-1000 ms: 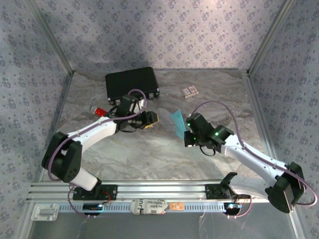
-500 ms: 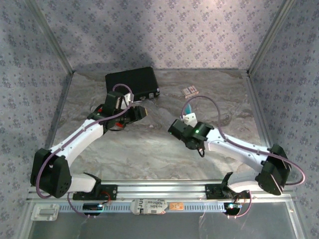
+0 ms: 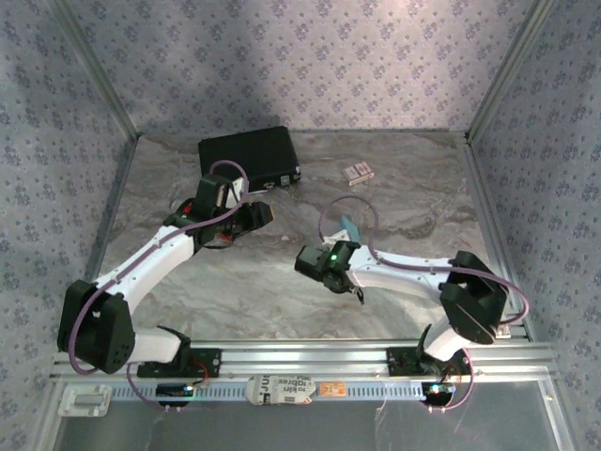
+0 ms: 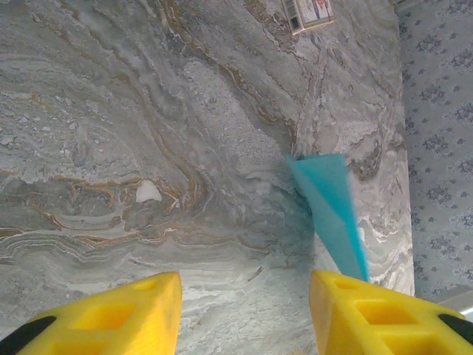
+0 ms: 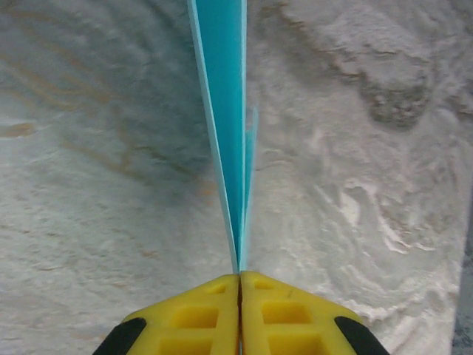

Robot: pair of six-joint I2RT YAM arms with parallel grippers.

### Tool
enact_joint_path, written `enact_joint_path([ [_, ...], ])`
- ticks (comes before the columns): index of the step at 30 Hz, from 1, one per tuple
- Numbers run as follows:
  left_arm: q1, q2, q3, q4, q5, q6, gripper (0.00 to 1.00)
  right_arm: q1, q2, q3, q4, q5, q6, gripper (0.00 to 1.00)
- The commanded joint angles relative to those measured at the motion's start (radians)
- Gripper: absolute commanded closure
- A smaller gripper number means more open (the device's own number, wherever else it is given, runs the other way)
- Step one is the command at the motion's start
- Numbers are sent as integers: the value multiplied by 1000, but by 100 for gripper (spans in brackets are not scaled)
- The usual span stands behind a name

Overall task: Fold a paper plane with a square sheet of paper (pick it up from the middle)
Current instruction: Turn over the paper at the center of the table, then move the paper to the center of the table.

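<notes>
The paper plane is a slim folded strip of light cyan-blue paper, clamped in the right claw. In the right wrist view, the two yellow fingers are pressed together on its near end. The paper runs straight away from them, edge-on, and widens toward the top of the picture. A thinner second layer shows just to the right of the main fold.

From above, the paper plane sits right of the middle of the grey marbled bench, sticking out past the right arm's wrist toward the back wall. Whether its far end touches the bench or hangs just above it cannot be told.

The left claw has its yellow fingers apart with nothing between them, only bare bench. In the left wrist view, the paper plane stands on edge beyond the right-hand finger. It is broad at its far corner and narrows toward that finger, with a dark shadow beside it on the bench.

In the overhead view, the left claw is left of centre and points toward the right arm, with an open stretch of bench between the two claws.

A black case lies at the back left of the bench, behind the left claw. A small patterned card box lies to its right, behind the paper plane and well apart from it.
</notes>
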Motion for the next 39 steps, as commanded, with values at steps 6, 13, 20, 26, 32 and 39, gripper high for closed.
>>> enact_joint_path([
  [6, 6, -28, -23, 16, -36, -23, 52, 29, 67, 3, 202, -226, -49, 82],
  [13, 6, -17, -28, 21, -22, -34, 52, -42, -66, -94, 383, -370, -57, 68],
  [20, -10, 21, -59, 78, 25, -78, 56, -267, -255, -348, 732, -682, -55, 82],
  [26, -44, 83, -77, 146, 69, -126, 64, -410, -265, -463, 933, -882, -8, 90],
  [32, -68, 120, -84, 174, 75, -146, 67, -440, -195, -475, 977, -906, 10, 91],
  [39, -71, 136, -93, 180, 66, -153, 68, -438, -121, -511, 1019, -916, 57, 91],
])
